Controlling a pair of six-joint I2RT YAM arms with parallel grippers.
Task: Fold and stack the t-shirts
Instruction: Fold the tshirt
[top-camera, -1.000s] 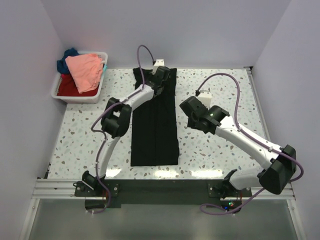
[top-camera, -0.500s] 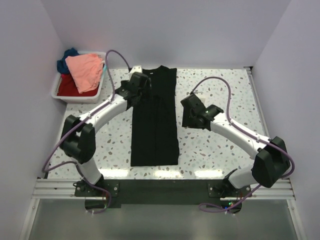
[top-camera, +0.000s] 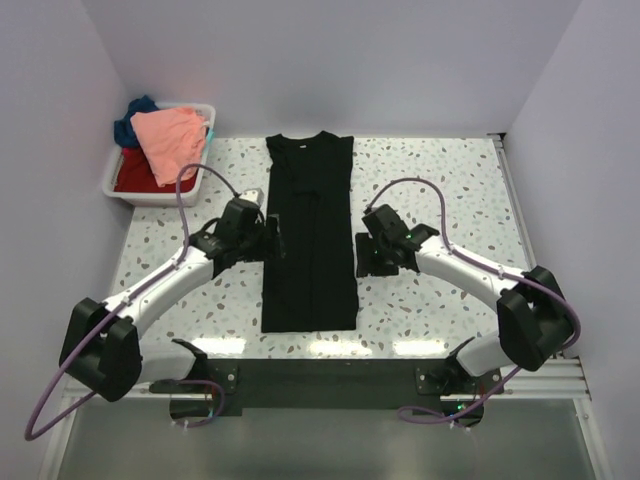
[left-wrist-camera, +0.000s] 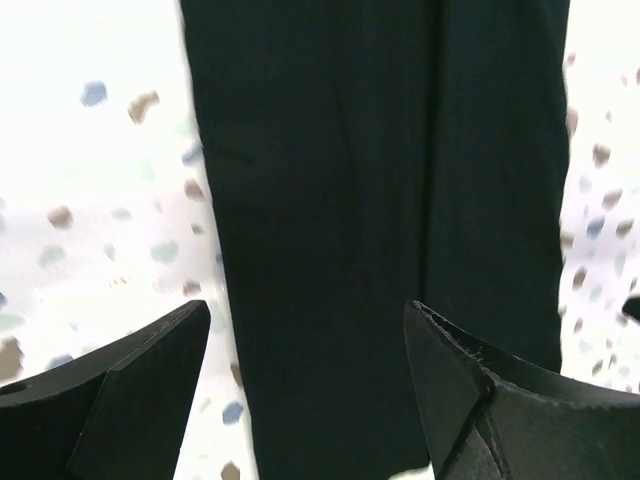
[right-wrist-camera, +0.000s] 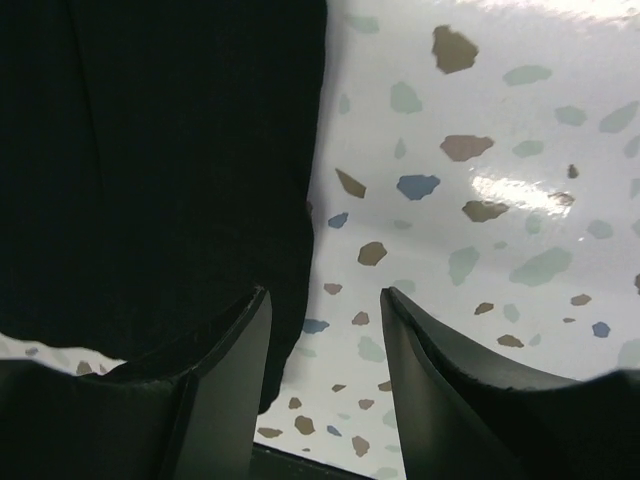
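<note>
In the middle of the table (top-camera: 450, 180), the black t-shirt (top-camera: 310, 250) lies flat. It is folded into a long strip with its neck at the far end. The left gripper (left-wrist-camera: 307, 310) is over its left side, fingers wide apart, holding nothing. The right gripper (right-wrist-camera: 325, 295) is at its right edge, fingers partly apart, holding nothing. Far to the left, a white bin (top-camera: 113, 180) holds the salmon-pink t-shirt (top-camera: 170, 140), the red t-shirt (top-camera: 135, 176) and the dark blue t-shirt (top-camera: 134, 108).

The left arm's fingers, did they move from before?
Yes. The left fingers came back from the black t-shirt's collar end toward the arm bases, now at its left edge, midway.
</note>
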